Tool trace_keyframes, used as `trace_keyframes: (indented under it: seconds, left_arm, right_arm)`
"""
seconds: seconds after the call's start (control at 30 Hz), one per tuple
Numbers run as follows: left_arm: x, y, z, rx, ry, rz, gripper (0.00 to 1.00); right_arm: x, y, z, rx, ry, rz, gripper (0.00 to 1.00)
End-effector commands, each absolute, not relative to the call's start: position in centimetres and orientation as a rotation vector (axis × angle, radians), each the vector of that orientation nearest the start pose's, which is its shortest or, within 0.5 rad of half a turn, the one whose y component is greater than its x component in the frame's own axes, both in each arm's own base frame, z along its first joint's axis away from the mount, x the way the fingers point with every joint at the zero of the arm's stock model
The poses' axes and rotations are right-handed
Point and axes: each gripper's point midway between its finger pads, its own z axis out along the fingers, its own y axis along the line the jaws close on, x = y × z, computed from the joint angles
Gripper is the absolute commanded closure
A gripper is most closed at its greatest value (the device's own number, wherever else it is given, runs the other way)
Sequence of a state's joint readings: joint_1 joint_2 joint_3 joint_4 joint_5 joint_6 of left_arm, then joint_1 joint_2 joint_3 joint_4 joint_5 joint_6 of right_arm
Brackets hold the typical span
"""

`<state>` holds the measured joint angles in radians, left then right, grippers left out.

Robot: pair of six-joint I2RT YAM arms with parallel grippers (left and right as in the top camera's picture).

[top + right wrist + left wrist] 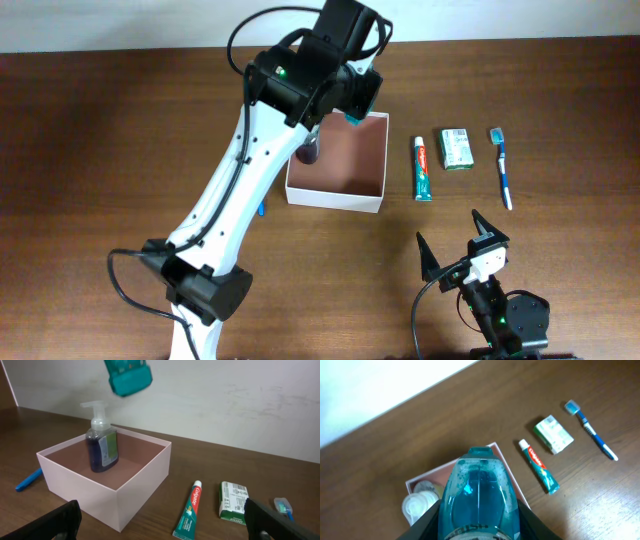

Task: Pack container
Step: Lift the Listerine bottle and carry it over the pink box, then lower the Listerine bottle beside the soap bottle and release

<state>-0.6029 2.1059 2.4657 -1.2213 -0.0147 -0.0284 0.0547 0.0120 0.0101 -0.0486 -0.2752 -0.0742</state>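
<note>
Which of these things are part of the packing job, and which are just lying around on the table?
Part of the job: container; teal bottle, held over it by the left gripper; soap pump bottle, standing inside; likely next, toothpaste, green-and-white carton, toothbrush, lying right of it.
Just about: blue pen-like thing left of the container; right gripper, open, holding nothing.

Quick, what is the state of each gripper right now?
Left gripper: closed on the blue bottle.
Right gripper: open, holding nothing.

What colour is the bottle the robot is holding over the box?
The bottle is see-through teal-blue. The left wrist view shows it best.
</note>
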Motion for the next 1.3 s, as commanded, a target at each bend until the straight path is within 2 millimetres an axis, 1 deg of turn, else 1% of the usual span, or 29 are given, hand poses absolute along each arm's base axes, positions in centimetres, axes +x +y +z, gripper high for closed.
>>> trace_keyframes:
  seconds: [0.0,0.17,0.4,0.5,0.6,0.73,0.9,1.2,1.27]
  left_arm:
    - [42.9,-29.1,29.3,0.629,2.372,-0.28,0.74]
    - [43.3,-29.1,26.5,0.615,2.423,-0.262,0.74]
    - [44.5,-28.9,24.0,0.598,2.435,-0.251,0.73]
    - [45.1,-28.2,23.1,0.577,2.445,-0.23,0.73]
    - [45.8,-26.9,22.2,0.548,2.465,-0.195,0.73]
    - [46.2,-26.0,21.7,0.527,2.48,-0.185,0.73]
    - [46.3,-26.0,21.5,0.526,2.483,-0.187,0.73]
    - [46.6,-26.4,19.1,0.542,2.529,-0.18,0.73]
    - [46.6,-26.4,18.9,0.543,2.533,-0.179,0.73]
  right_arm:
    - [23.7,5.9,16.2,-0.305,1.596,0.216,0.01]
    - [23.7,5.9,16.3,-0.305,1.596,0.216,0.01]
    - [23.7,5.9,16.2,-0.305,1.596,0.216,0.01]
    - [23.7,5.9,16.2,-0.305,1.596,0.216,0.01]
    - [23.7,5.9,16.2,-0.305,1.596,0.216,0.01]
    - [23.7,5.9,16.2,-0.305,1.596,0.216,0.01]
    - [23.7,5.9,16.3,-0.305,1.596,0.216,0.01]
    - [23.7,5.9,16.3,-0.305,1.596,0.216,0.01]
    - [23.7,5.9,16.2,-0.305,1.596,0.216,0.01]
